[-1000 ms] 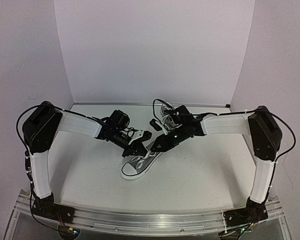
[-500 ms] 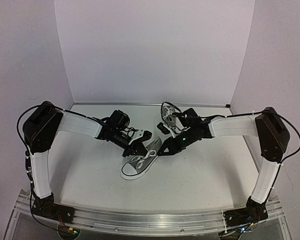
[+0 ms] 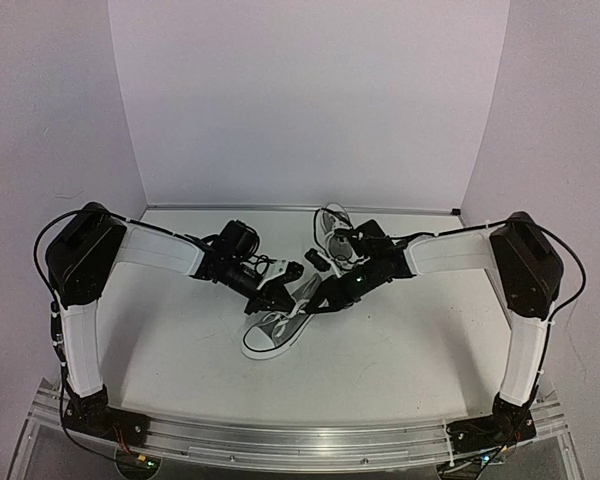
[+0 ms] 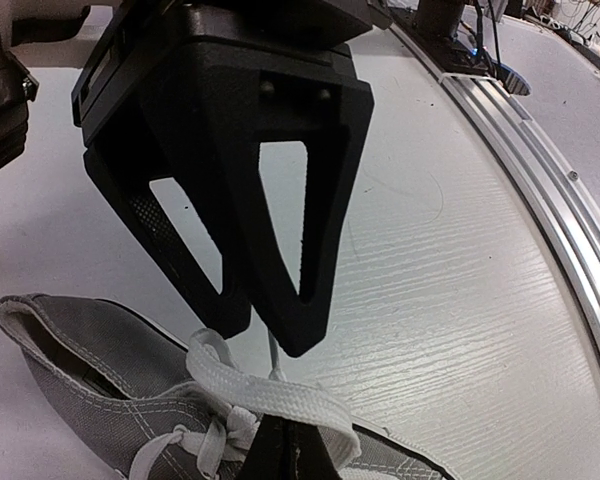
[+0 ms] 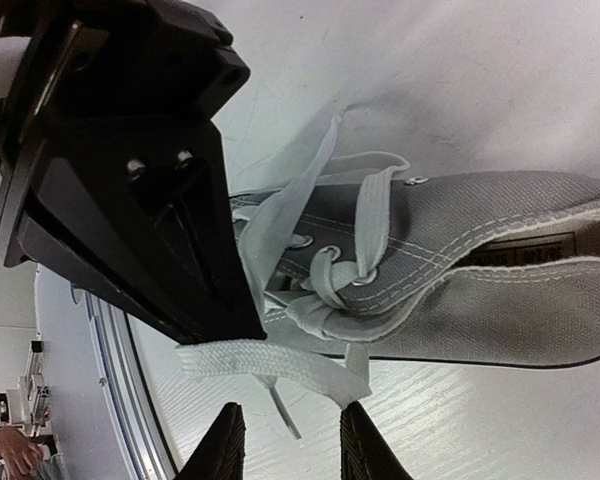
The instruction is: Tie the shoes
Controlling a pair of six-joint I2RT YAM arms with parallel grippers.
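Left arm and right arm stretch inward, low, wrists meeting over the near shoe; left gripper pressed together at the lace, right gripper apart, straddling it

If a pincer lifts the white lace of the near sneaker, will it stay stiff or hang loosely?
Probably floppy: the white lace curves and twists over the grey sneaker. Being thin and flat, it is likely light. Pulling it may drag the sneaker, which merely rests on the table.
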